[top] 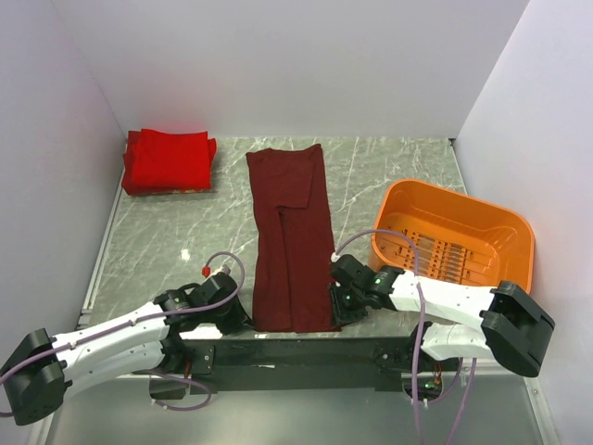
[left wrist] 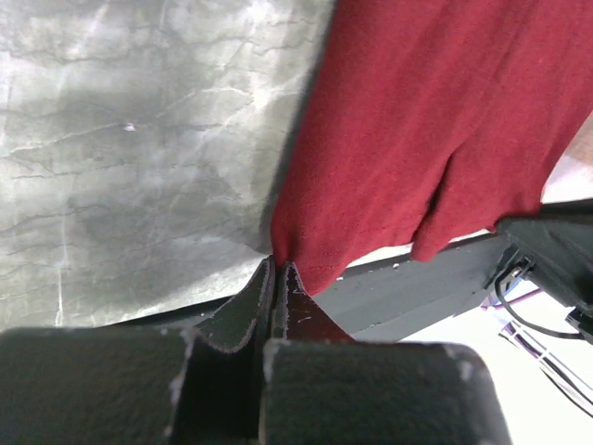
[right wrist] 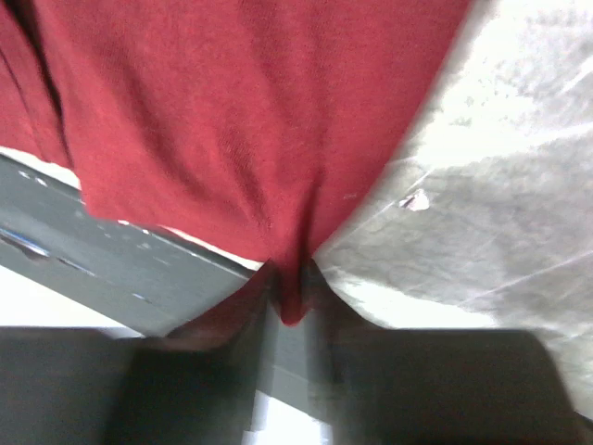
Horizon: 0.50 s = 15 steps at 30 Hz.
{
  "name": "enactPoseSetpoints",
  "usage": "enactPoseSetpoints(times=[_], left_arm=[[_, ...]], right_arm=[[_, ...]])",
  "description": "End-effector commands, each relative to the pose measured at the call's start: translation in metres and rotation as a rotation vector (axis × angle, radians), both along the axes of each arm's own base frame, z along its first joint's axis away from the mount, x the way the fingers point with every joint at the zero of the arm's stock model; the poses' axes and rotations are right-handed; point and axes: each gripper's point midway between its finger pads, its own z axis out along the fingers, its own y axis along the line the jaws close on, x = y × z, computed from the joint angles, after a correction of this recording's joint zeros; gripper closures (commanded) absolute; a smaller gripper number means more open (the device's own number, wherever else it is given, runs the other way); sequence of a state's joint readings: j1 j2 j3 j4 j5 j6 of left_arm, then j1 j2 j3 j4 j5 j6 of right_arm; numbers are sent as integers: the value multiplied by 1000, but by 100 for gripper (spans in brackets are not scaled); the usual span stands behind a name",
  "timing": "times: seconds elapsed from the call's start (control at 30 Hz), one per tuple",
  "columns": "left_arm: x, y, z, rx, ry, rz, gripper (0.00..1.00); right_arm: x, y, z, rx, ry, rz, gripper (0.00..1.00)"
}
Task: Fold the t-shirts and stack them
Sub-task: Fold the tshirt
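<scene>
A dark maroon t-shirt (top: 292,241) lies as a long folded strip down the middle of the table, its near end at the front edge. My left gripper (top: 243,320) is shut on its near left corner; the left wrist view shows the cloth (left wrist: 417,130) pinched at the fingertips (left wrist: 278,269). My right gripper (top: 339,306) is closing on the near right corner; the right wrist view shows the cloth (right wrist: 232,120) bunched between the fingers (right wrist: 292,297). A folded stack of bright red t-shirts (top: 169,160) sits at the far left corner.
An orange plastic basket (top: 454,236) stands at the right, close behind my right arm. White walls close in the table on the left, back and right. The dark front rail (top: 296,350) runs just in front of the shirt's near end.
</scene>
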State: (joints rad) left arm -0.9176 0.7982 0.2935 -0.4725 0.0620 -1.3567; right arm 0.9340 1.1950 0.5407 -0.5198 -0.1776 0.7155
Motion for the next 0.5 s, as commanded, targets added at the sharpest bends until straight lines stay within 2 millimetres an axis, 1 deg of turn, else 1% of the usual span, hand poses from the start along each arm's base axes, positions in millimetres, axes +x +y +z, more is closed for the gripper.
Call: enactPoseSetpoints(times=[0.0,0.03,0.07,0.1,0.13,0.17,0.2,0.23,0.27,0.3,0.33,0.37,0.4,0.43,0.47], left_arm=[[10,-9,13,-45,-50,12,100],[13,-14,22,-63,-69,4,100],[16,-16,26,-62,-91,-13,100],[20,-17,31,-58,-109,-14,100],[28,-22,43,-56,-139,-14,100],[29,-22,46,-37,-149,-35,100],[31,-23,50,-31,-156,-43,100],[44,-24,58,-3,-197,-21,99],[49,-25,61,15,-221,-41,99],[56,-25,64,23,-236,-36,99],[66,-29,71,30,-251,-38,99],[78,-25,73,52,-275,-35,99],[89,-28,79,46,-301,-29,100],[102,-31,87,46,-325,-28,99],[117,-28,94,59,-365,-13,99]], right_arm=[[4,6,4,9,-18,-2,83],[7,7,6,9,-31,-5,87],[12,8,10,8,-51,-10,88],[19,12,20,13,-82,-14,95],[29,11,25,-4,-127,-27,99],[37,13,32,0,-167,-34,100],[47,19,45,12,-209,-39,100],[62,15,50,-16,-266,-62,100],[71,14,56,-25,-294,-74,100],[83,19,67,-16,-332,-87,100],[91,18,72,-23,-357,-90,100],[103,16,73,-33,-370,-113,100],[117,21,84,-11,-409,-125,100],[126,22,86,-10,-418,-138,100],[142,19,92,-10,-441,-178,100]])
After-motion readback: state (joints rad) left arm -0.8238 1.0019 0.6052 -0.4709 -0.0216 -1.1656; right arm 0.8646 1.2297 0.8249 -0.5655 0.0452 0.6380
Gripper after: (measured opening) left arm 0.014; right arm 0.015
